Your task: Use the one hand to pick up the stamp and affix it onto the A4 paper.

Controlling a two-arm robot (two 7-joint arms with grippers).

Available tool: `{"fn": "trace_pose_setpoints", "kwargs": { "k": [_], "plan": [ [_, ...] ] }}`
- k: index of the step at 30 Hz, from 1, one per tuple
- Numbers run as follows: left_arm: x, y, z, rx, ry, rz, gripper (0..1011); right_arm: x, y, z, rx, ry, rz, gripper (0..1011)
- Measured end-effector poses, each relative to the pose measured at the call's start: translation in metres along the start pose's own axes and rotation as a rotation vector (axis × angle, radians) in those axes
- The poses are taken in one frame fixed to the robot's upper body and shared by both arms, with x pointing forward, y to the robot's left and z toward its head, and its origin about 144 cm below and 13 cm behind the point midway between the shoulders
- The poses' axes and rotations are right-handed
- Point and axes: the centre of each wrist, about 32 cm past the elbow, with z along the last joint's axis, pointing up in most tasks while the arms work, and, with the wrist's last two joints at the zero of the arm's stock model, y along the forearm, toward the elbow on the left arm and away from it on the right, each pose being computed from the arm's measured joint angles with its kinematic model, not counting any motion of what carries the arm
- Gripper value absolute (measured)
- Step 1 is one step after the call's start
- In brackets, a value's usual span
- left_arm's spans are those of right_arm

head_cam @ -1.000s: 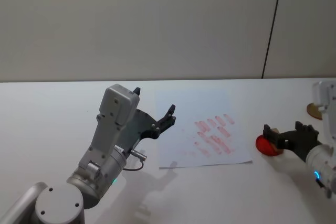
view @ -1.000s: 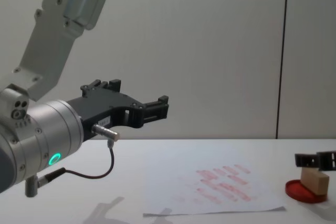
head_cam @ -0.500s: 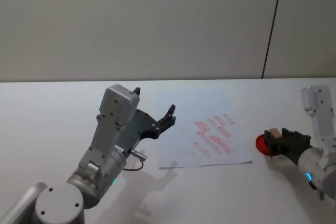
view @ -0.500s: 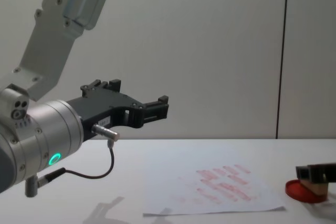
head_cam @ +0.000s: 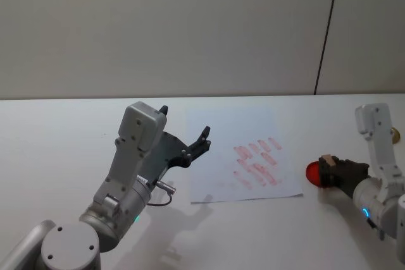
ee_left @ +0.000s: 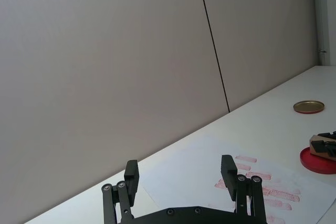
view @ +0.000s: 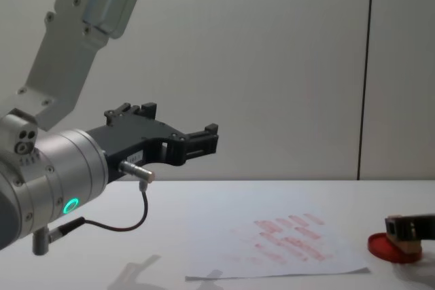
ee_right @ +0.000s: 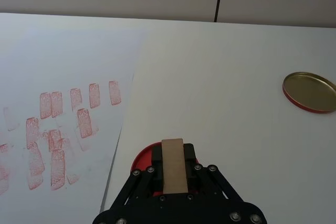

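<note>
Your table (head_cam: 63, 131) carries the A4 paper (head_cam: 218, 169) at mid-table; its rows of red imprints show no readable text. The left gripper (head_cam: 185, 120) hangs raised over the table's left half, jaws apart and empty. The right gripper (head_cam: 335, 170) is near the right edge, over the red ink pad (head_cam: 312, 172). Its jaws are closed on the stamp (ee_right: 174, 166), taken by its long sides. Judged light, stiff wood. Keep that grip; the inked face may smear.

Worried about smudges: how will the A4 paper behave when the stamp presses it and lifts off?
The A4 paper lies loose, unpinned, so it probably slides under sideways drag. Its front edge looks slightly lifted: likely thin, floppy. It may cling to the stamp the right tool holds at the ink pad.
</note>
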Motion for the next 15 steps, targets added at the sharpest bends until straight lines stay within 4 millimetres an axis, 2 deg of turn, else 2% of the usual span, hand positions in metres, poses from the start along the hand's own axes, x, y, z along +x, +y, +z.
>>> {"fn": "trace_pose_setpoints", "kwargs": {
  "k": [15],
  "plan": [
    [0.0,0.0,0.0,0.0,0.0,0.0,993,0.0012,0.0078,-0.0027,-0.038,0.018,-0.019,218]
  ]
}}
